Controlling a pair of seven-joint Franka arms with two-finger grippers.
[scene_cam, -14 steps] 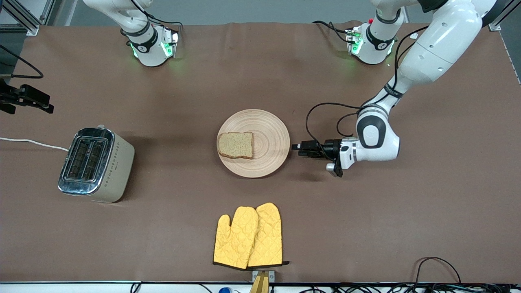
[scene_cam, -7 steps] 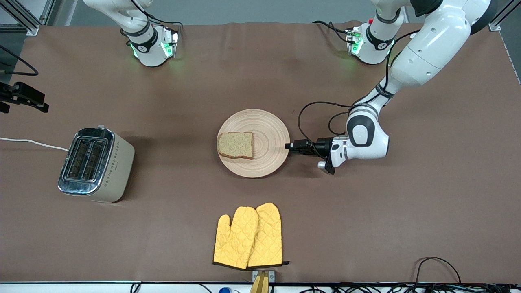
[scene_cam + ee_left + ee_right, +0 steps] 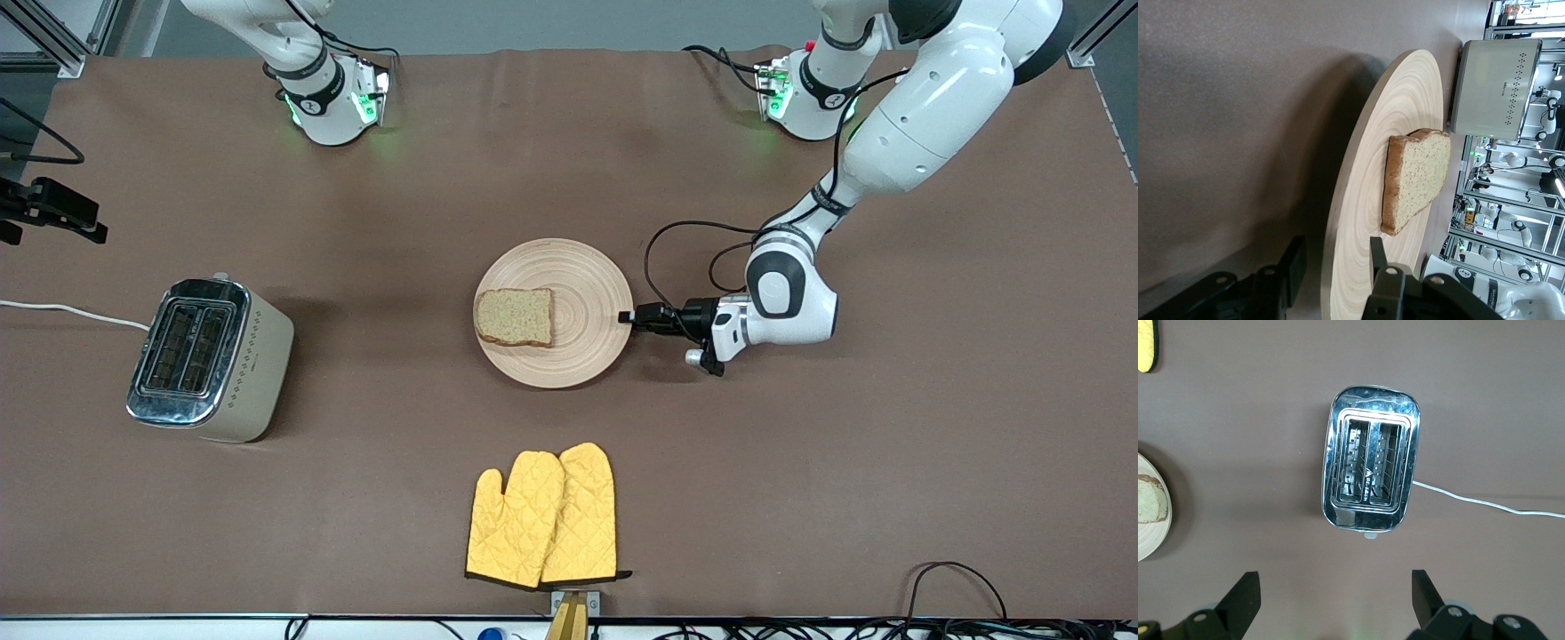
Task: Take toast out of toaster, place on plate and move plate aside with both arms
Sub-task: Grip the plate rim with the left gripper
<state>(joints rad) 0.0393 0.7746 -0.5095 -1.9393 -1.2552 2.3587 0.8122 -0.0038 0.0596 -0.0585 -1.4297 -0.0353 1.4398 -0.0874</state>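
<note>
Speckled light-brown crumb with a darker crust marks the toast (image 3: 515, 316), one roughly square slice lying flat on the plate (image 3: 587, 283), toward the right arm's side of it. The plate is round, shallow, pale wood with ring grain, mid-table. The left gripper (image 3: 628, 317) straddles its rim, one finger above and one below, not visibly clamped. The right gripper (image 3: 1331, 597) hangs wide open over the toaster (image 3: 210, 358).
</note>
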